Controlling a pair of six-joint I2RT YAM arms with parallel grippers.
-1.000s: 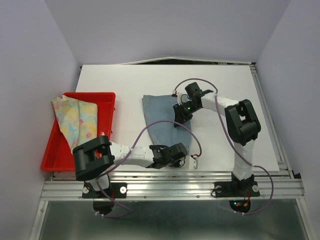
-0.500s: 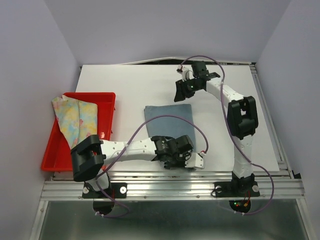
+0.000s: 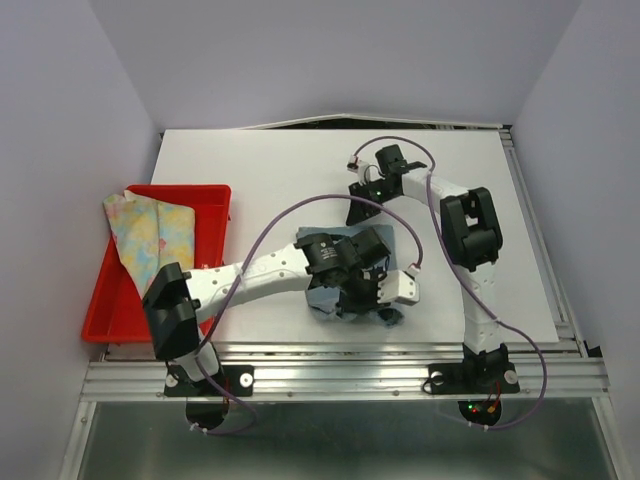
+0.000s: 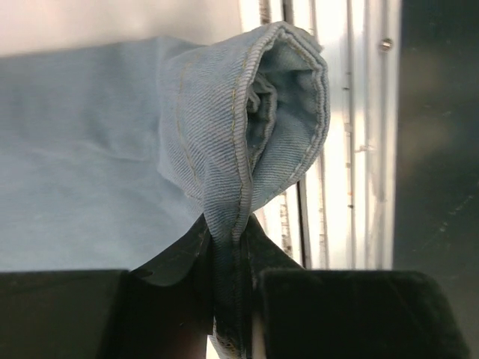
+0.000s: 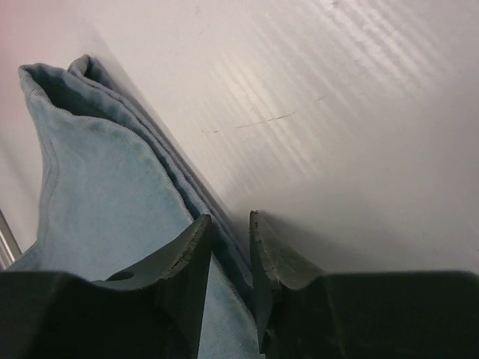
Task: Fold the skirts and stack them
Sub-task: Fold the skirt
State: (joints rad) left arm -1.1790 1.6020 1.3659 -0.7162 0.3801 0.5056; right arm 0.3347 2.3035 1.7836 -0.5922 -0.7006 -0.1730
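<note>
Denim skirt (image 4: 97,164) mid-table, part-folded; floral skirt (image 3: 150,235) draped over the red tray (image 3: 215,225) at left. Left gripper (image 4: 227,250) is clamped on the denim hem, lifted and curled over; right gripper (image 5: 230,232) sits at the far edge, jaws narrowly apart, can't tell if cloth's pinched. Looks mid-fold: next, carry the hem across and lay it flat.

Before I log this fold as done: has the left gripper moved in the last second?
Yes. The left gripper, shut on the denim skirt hem, has moved mostly upward, lifting off the table.
</note>
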